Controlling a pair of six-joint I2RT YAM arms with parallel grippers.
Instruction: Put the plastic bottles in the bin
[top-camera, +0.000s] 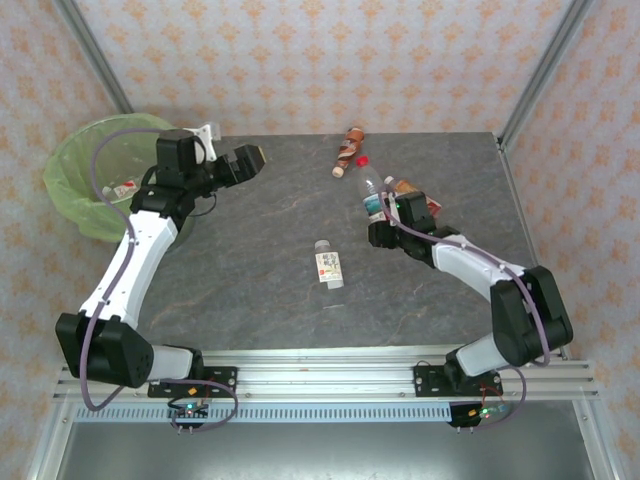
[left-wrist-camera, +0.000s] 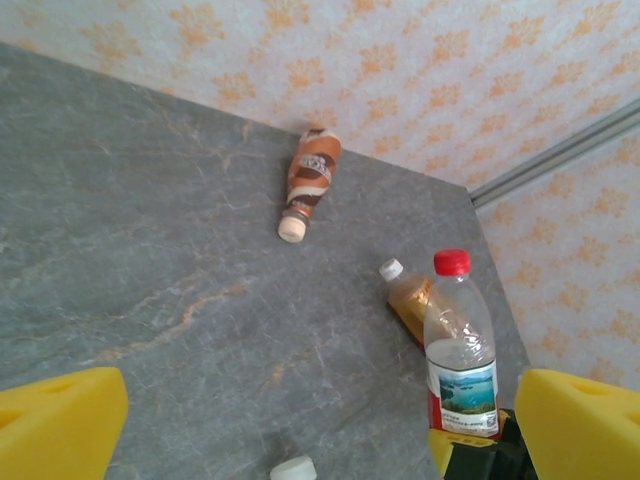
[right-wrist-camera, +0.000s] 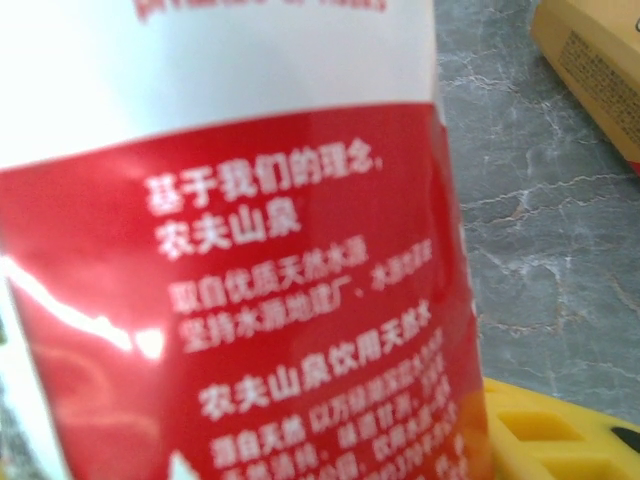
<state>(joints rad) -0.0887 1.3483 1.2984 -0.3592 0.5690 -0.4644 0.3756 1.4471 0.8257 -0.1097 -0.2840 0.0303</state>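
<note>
bottle (right-wrist-camera: 250, 250), red label reads 农夫山泉

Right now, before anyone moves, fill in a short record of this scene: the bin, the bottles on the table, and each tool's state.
Bin: round bin lined with a light-green plastic bag, at the table's far-left corner
In bin: one bottle with a red-and-white label
Left tool: open, empty, near the bin
Right tool: shut on the upright clear red-capped bottle
Lying loose: brown-red bottle at the far edge; amber white-capped bottle beside the held one; clear white-capped bottle mid-table
</note>
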